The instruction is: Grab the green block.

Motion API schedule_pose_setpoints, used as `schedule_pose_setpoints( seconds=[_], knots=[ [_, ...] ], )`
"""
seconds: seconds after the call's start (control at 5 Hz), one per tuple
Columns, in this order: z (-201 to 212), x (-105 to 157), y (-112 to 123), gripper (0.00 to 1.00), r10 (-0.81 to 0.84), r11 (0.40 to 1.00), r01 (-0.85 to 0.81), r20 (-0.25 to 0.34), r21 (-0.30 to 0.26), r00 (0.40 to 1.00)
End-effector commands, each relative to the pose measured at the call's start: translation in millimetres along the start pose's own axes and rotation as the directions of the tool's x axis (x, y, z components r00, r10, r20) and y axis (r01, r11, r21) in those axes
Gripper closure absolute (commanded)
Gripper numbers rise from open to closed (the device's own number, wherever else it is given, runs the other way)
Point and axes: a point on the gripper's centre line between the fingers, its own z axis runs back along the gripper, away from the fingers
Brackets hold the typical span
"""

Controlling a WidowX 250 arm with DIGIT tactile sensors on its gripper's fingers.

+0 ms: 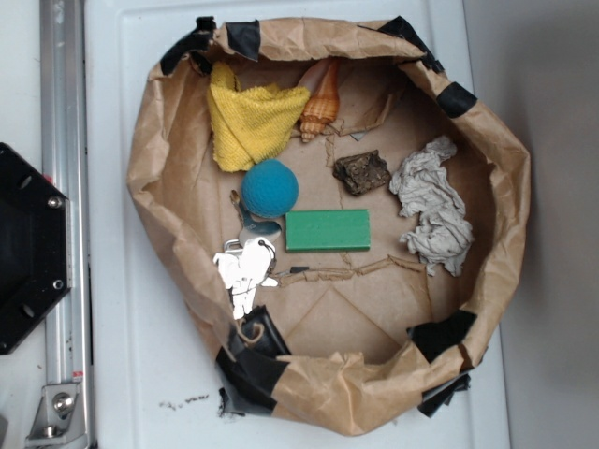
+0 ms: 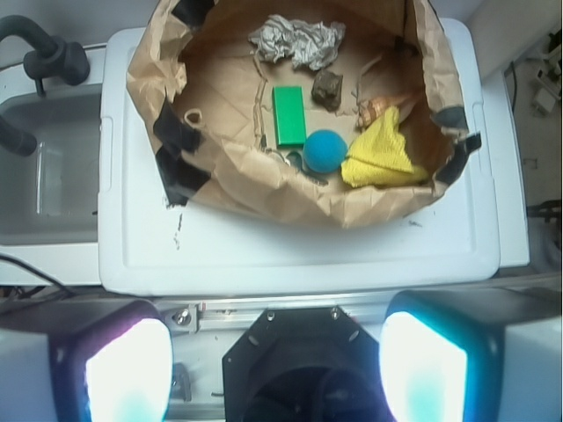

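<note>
The green block [image 1: 328, 230] is a flat green bar lying in the middle of a rolled-down brown paper bag [image 1: 150, 187], just right of and below the teal ball [image 1: 270, 188]. In the wrist view the green block [image 2: 288, 116] lies far ahead, upright in the frame, left of the teal ball [image 2: 325, 150]. My gripper [image 2: 277, 369] is open and empty, its fingers [image 2: 127, 369] wide apart over the robot's black base, well short of the paper bag [image 2: 264, 189]. The gripper is out of the exterior view.
In the bag lie a yellow cloth [image 1: 245, 126], an orange shell [image 1: 320, 101], a brown lump [image 1: 361, 172], crumpled grey paper [image 1: 432, 208] and a white metallic object [image 1: 246, 271]. The bag stands on a white surface [image 1: 122, 355]. The black robot base [image 1: 28, 248] is at the left.
</note>
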Motion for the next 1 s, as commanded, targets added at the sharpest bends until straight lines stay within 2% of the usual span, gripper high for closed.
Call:
schedule_pose_setpoints(
  seconds=[0.0,0.2,0.4,0.6,0.8],
  knots=[
    [0,0,0,0.00,0.000,1.000,0.000,0.000,0.000,1.000],
    [-30,48,15,0.00,0.106,0.994,-0.106,0.061,-0.001,0.993],
    [-60,89,22,0.00,0.131,0.990,-0.134,0.083,0.032,0.988],
    [-101,115,33,0.00,0.132,0.989,-0.133,0.019,0.059,0.991],
    [-155,129,38,0.00,0.047,0.999,-0.047,-0.035,0.009,0.998]
  ],
)
